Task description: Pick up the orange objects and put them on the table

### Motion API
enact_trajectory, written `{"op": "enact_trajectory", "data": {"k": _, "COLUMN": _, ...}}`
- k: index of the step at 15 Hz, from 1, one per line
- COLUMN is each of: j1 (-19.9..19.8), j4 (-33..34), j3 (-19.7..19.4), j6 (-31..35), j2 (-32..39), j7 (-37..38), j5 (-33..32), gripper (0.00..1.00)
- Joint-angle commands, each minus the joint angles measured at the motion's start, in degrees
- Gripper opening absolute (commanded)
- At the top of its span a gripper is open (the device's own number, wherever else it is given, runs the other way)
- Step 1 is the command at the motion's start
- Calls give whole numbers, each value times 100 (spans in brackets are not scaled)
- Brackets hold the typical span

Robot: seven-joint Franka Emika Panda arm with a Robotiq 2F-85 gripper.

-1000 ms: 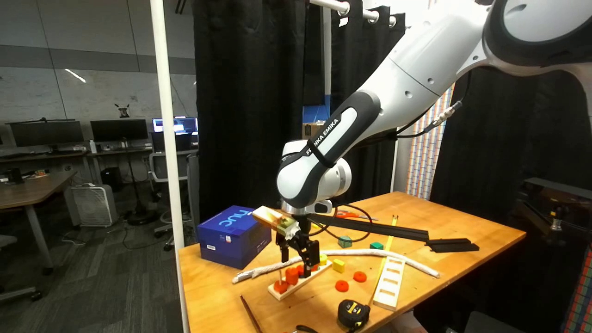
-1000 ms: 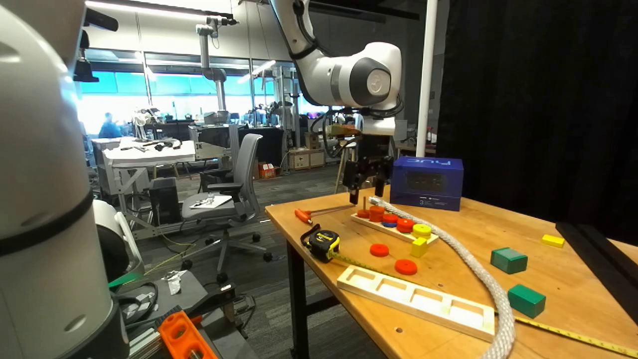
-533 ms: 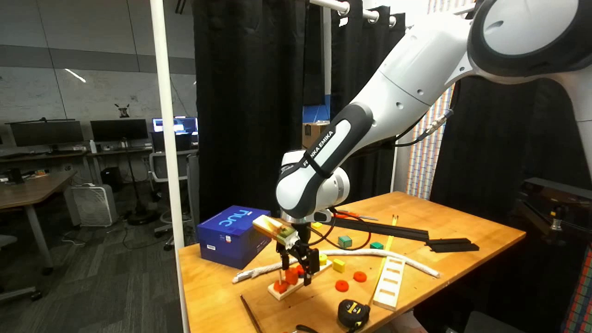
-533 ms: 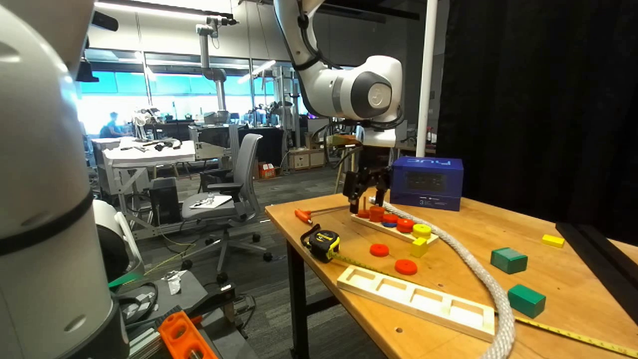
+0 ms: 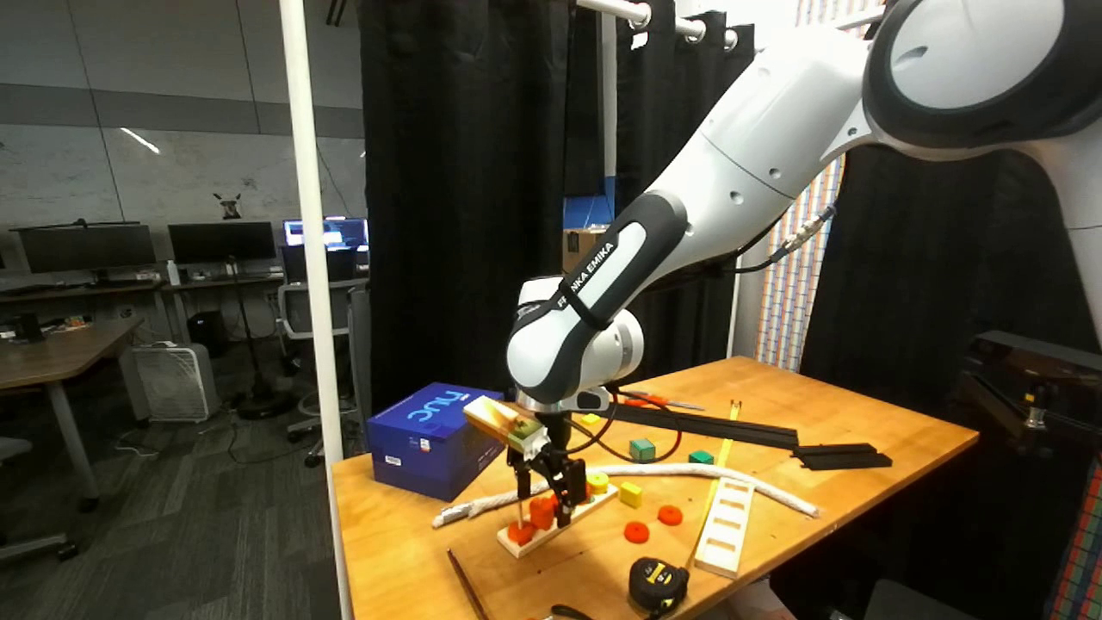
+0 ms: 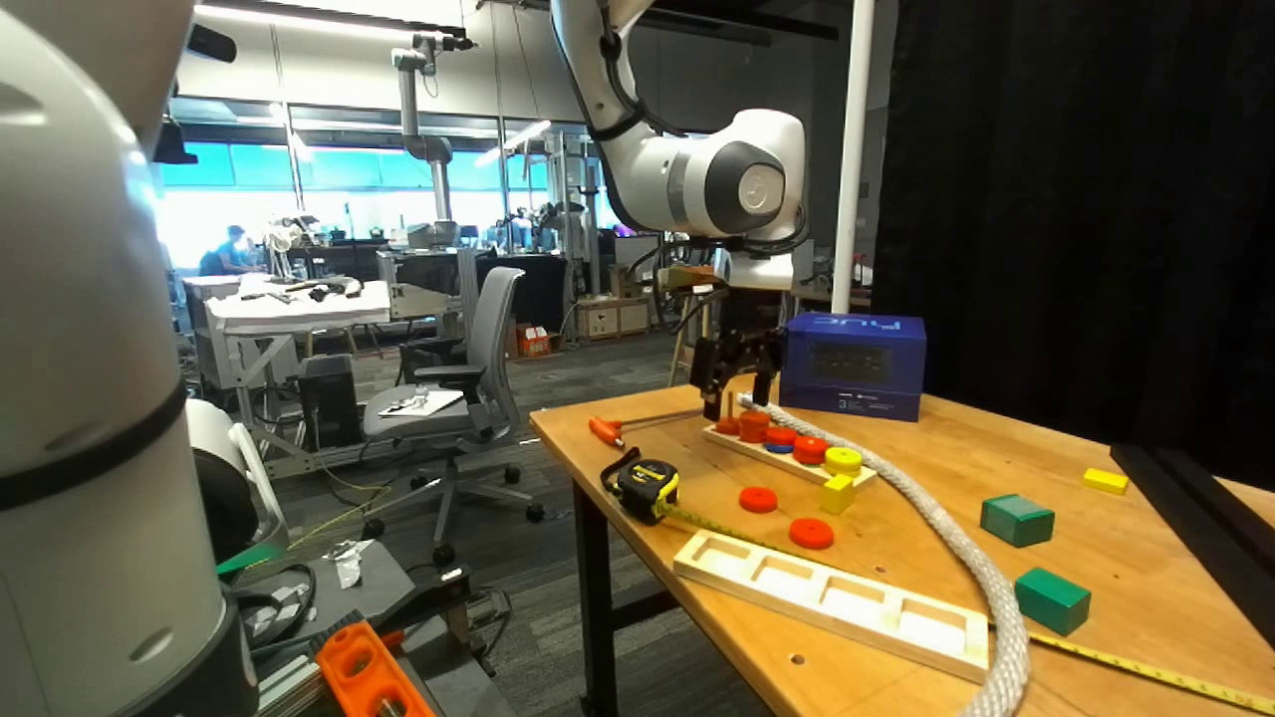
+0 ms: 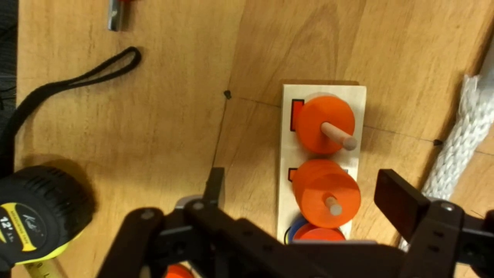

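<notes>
Several orange to orange-red discs sit on a pale wooden peg board (image 7: 287, 200). The end peg holds a low orange disc (image 7: 322, 123); beside it stands a taller orange stack (image 7: 324, 189). My gripper (image 7: 303, 185) is open, with its fingers on either side of the taller stack and apart from it. In both exterior views the gripper (image 5: 544, 504) (image 6: 737, 403) is low over that end of the board. Two loose orange-red discs (image 6: 758, 499) (image 6: 812, 533) lie on the wooden table (image 6: 1036, 448). The gripper body partly hides the board's other pegs in the wrist view.
A blue box (image 5: 430, 443) stands behind the gripper. A white rope (image 6: 931, 508) curves along the board. A tape measure (image 7: 36, 212), a pale slotted tray (image 6: 847, 625), a yellow block (image 6: 838, 493), green blocks (image 6: 1053, 600) and a screwdriver (image 6: 606, 430) lie around.
My gripper has come down toward the peg board, then shifted slightly toward the board's end with the orange stack. It has stayed open. The discs and other objects have not visibly moved.
</notes>
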Motion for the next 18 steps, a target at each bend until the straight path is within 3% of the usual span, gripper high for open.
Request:
{"op": "enact_trajectory", "data": {"k": 1, "j1": 117, "j4": 154, "j3": -117, "j6": 52, "j2": 98, "j7": -99, "j5": 51, "gripper": 100}}
{"op": "enact_trajectory", "data": {"k": 18, "j1": 117, "j4": 270, "j3": -246, "j6": 27, "j2": 251, "j7": -176, "j5": 14, "gripper": 100}}
